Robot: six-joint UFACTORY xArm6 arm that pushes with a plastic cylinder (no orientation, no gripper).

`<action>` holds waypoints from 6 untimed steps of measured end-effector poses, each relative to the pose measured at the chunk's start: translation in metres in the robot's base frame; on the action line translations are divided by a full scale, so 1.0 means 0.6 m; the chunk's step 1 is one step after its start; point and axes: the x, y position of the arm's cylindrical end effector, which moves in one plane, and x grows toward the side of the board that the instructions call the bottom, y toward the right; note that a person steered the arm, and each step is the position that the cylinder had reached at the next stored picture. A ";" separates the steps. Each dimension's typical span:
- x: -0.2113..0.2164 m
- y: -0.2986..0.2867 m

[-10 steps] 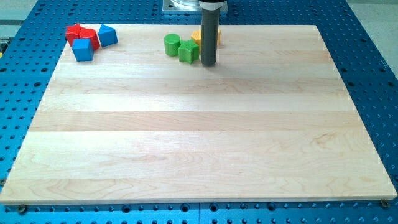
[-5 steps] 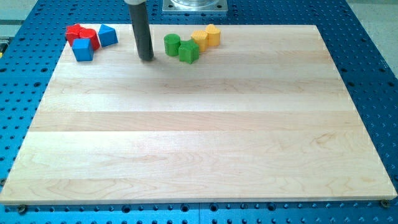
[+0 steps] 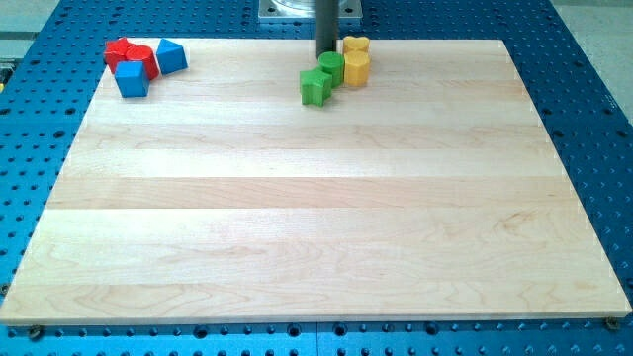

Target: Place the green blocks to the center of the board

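A green cylinder and a green star-shaped block lie near the board's top edge, a little right of its middle, touching each other. My rod comes down just above the green cylinder; my tip sits right behind it at the view's top, partly hidden by it. Two yellow blocks stand against the cylinder's right side.
Two red blocks and two blue blocks are bunched at the board's top left corner. The wooden board lies on a blue perforated table. A metal base sits past the top edge.
My rod swung from right of the green blocks to their left, then swept right; it now stands behind them. The green and yellow blocks shifted rightward and bunched together.
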 end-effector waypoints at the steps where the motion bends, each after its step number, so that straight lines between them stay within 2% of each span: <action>1: 0.013 0.007; 3: 0.155 0.001; 6: 0.106 -0.103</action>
